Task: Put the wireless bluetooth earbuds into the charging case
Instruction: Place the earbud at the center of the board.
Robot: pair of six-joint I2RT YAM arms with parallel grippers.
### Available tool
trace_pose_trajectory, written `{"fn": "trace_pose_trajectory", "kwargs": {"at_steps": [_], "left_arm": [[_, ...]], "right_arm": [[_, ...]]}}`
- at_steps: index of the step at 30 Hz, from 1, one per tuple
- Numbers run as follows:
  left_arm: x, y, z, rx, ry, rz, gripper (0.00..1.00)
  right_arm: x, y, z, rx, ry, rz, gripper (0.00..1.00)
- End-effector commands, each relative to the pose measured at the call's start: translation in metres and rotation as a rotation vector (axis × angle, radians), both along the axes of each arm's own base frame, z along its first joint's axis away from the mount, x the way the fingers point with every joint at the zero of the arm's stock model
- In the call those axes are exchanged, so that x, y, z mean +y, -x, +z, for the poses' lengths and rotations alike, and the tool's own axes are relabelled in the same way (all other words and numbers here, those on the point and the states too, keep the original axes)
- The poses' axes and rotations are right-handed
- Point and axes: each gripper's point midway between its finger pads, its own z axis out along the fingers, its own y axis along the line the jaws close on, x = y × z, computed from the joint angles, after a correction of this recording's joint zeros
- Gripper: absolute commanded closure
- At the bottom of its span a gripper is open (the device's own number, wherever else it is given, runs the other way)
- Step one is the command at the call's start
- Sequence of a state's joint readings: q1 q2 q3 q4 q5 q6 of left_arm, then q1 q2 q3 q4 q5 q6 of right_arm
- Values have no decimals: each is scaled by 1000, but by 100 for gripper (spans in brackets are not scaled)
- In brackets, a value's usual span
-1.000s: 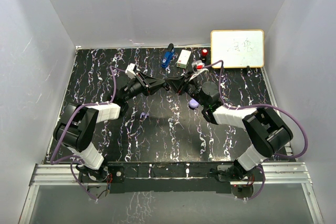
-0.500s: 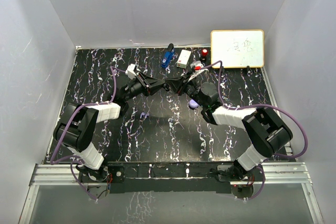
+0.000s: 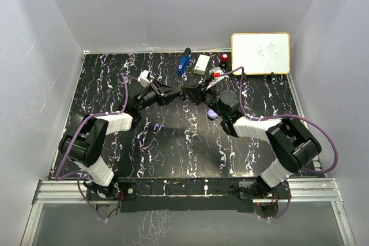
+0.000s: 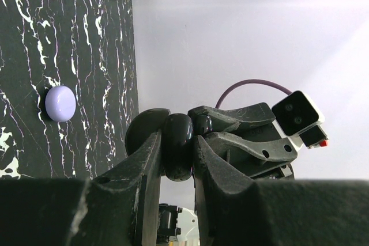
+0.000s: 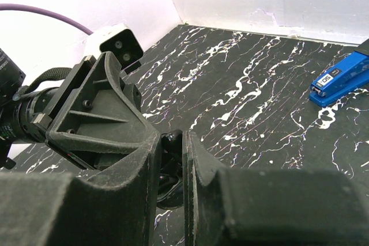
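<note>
My left gripper [image 3: 176, 93] [image 4: 176, 143] is shut on a glossy black charging case [image 4: 177, 145], held above the table with its lid [image 4: 145, 132] swung open. Facing it, my right gripper [image 3: 194, 93] [image 5: 172, 142] is shut on a small black earbud [image 5: 174, 141] pressed against the case's open cavity [image 5: 170, 191]. Both grippers meet at the table's middle back. A closed lilac case [image 3: 212, 114] [image 4: 60, 103] lies on the table under the right arm. A tiny lilac earbud [image 3: 158, 126] lies left of centre.
A blue tool [image 3: 183, 63] [image 5: 338, 79], a white box [image 3: 202, 64] and a red-capped item [image 3: 224, 57] sit along the back edge. A whiteboard [image 3: 260, 53] leans at the back right. White walls enclose the black marbled table [image 3: 173, 148].
</note>
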State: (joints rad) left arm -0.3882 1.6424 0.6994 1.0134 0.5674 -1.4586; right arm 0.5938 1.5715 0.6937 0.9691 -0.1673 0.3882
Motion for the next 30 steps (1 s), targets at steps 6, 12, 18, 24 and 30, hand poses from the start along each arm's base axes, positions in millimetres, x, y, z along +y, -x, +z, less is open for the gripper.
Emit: {"fn": "trace_pose_trajectory", "kwargs": {"at_steps": [6,12,18,24,30], "left_arm": [[2,-1,46,-121,54,4,100],[2,-1,45,-120,54,6,100],[2,-2,43,-117,51,6,100],[2,-2,44,-117,56,7,100],[1,-2,40,-111,53,5,100]], "right_arm": [[-2,-1,15,-45,3,-14,100],[-2,0,17,-49,4,-12,100],[-2,0,18,-50,6,-8,100],[-1,0,18,-52,8,-5,100],[-3,1,23,-61,1,-12,100]]}}
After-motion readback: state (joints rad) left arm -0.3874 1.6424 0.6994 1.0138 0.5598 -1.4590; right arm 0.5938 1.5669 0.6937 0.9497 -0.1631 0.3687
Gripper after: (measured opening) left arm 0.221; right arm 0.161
